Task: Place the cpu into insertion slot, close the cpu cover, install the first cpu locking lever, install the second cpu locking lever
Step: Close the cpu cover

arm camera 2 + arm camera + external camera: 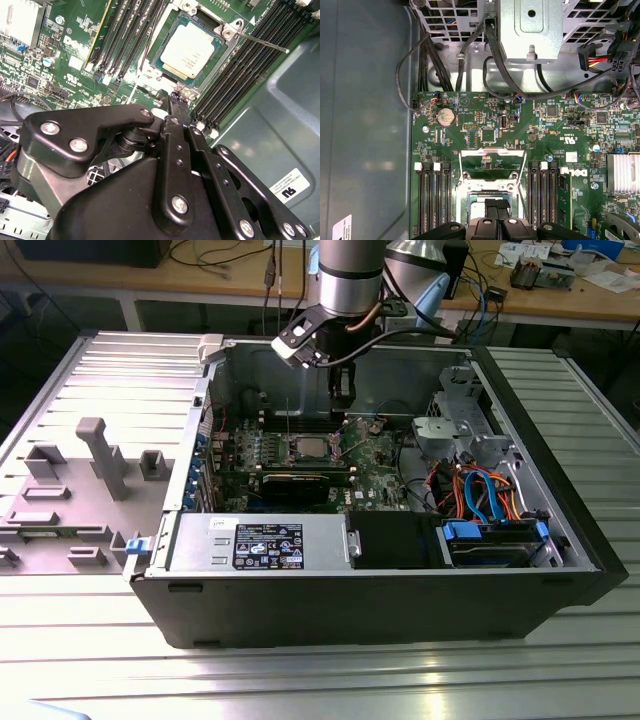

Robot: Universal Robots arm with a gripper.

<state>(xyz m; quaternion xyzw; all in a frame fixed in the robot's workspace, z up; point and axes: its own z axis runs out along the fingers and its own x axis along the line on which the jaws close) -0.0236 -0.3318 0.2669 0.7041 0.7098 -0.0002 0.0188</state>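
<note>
The cpu [190, 50] lies flat in the insertion slot [150, 75], its silver top up; in the exterior view the cpu [308, 448] sits mid-board inside the open case. The cpu cover [492, 152] stands raised at the slot's edge, with green board showing through its window. A thin locking lever [260, 42] sticks out free beside the slot. My gripper [174, 100] hangs just over the slot's rim at the cover side, fingers together and shut, with nothing visible between them. In the exterior view the gripper [343, 400] is above the cover [362, 426].
Long black memory slots [432, 200] flank the socket on both sides. A black expansion card [300, 480] lies in front of it. A metal drive cage [455, 430], coloured cables [480, 490] and the power supply [260, 540] crowd the case. A grey fixture [100, 455] stands outside.
</note>
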